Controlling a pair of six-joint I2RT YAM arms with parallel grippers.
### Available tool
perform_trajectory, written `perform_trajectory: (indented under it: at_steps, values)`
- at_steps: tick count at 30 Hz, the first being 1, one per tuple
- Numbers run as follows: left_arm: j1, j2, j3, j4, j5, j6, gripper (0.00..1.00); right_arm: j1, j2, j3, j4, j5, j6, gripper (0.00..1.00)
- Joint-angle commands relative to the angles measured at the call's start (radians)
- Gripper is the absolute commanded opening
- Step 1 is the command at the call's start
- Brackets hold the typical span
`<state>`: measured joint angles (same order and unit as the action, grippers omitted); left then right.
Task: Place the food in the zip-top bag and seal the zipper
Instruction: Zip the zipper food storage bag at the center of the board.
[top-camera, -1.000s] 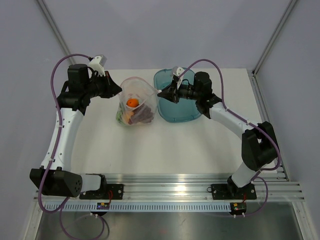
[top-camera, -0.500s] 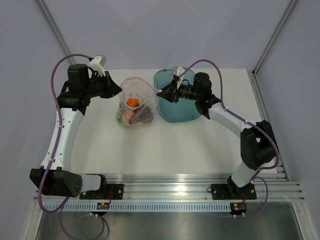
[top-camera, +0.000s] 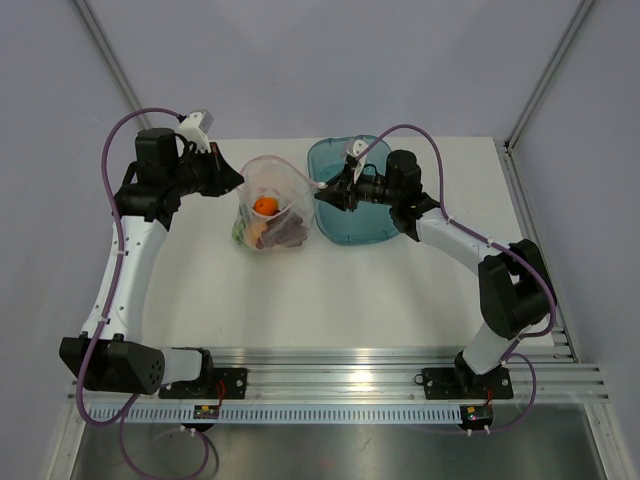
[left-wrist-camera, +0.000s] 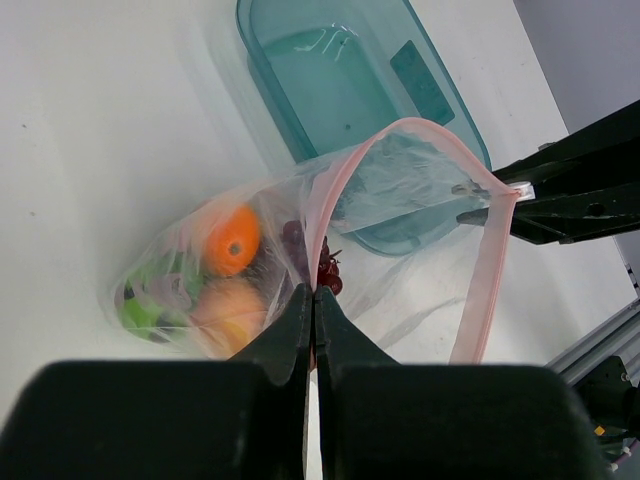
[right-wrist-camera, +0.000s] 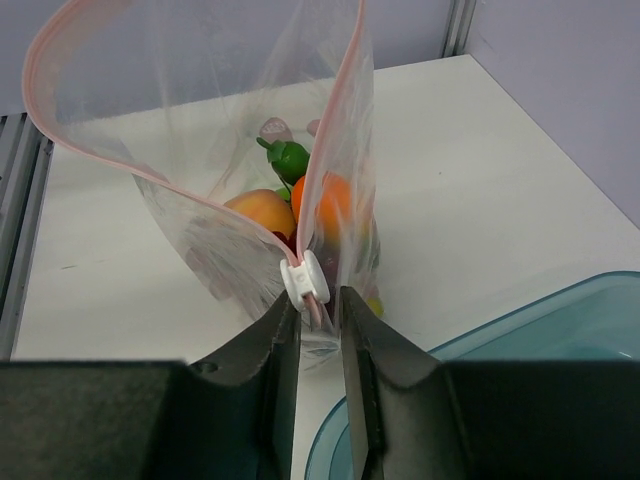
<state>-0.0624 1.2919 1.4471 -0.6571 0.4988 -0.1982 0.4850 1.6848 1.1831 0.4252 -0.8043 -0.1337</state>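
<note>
The zip-top bag (top-camera: 272, 190) stands between both arms, its mouth open, with the food (top-camera: 265, 207) piled at its bottom. My left gripper (left-wrist-camera: 313, 292) is shut on the bag's pink zipper (left-wrist-camera: 478, 290) edge. Through the plastic show an orange-green mango (left-wrist-camera: 232, 240), a green fruit (left-wrist-camera: 140, 305) and dark grapes (left-wrist-camera: 326, 272). My right gripper (right-wrist-camera: 320, 300) stands slightly open at the bag's other end. The white slider (right-wrist-camera: 303, 277) rests against its left fingertip, and the zipper (right-wrist-camera: 343, 120) strip's end hangs loose in the gap. The green fruit (right-wrist-camera: 290, 157) and a mango (right-wrist-camera: 330, 205) lie inside.
The teal tray (top-camera: 372, 228) sits right of the bag, under my right gripper (top-camera: 322, 188), and holds nothing. A metal rail runs along the table's near edge, and walls close in the back and sides.
My right gripper's jaws have parted slightly at the bag's corner. The left gripper and the bag have stayed in place.
</note>
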Motion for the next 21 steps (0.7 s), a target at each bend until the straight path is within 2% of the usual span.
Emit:
perform_trajectory:
  at_steps: [1, 5, 9, 13, 14, 15, 16, 18, 19, 21]
  values:
    - [0.004, 0.004, 0.047, 0.033, 0.027, 0.011, 0.0, -0.006, -0.004, 0.001, 0.055, -0.01, -0.003, 0.28]
    - [0.004, 0.007, 0.047, 0.03, 0.029, 0.014, 0.0, -0.008, -0.004, 0.004, 0.064, -0.018, 0.005, 0.18]
    - [0.004, 0.007, 0.045, 0.024, 0.029, 0.017, 0.0, -0.006, 0.001, 0.009, 0.07, -0.032, 0.025, 0.0]
    - [0.004, 0.007, 0.053, 0.013, 0.011, 0.022, 0.0, -0.006, -0.005, 0.003, 0.087, -0.032, 0.037, 0.0]
    - [0.004, 0.013, 0.064, -0.001, 0.0, 0.037, 0.05, -0.008, -0.01, 0.0, 0.086, -0.03, 0.036, 0.0]
    - [0.004, 0.036, 0.111, -0.069, -0.021, 0.052, 0.4, -0.008, -0.011, -0.002, 0.086, -0.029, 0.031, 0.0]
    - [0.004, 0.052, 0.157, -0.12, -0.055, 0.068, 0.59, -0.011, -0.017, -0.002, 0.07, -0.029, 0.025, 0.0]
    - [-0.01, 0.069, 0.281, -0.232, -0.15, 0.1, 0.87, -0.013, -0.028, 0.012, 0.032, -0.038, -0.01, 0.0]
    - [-0.028, 0.054, 0.304, -0.239, -0.185, 0.118, 0.89, -0.013, -0.033, 0.029, -0.015, -0.041, -0.026, 0.0]
    - [-0.141, 0.04, 0.375, -0.23, -0.267, 0.192, 0.91, -0.013, -0.037, 0.045, -0.06, -0.062, -0.061, 0.0]
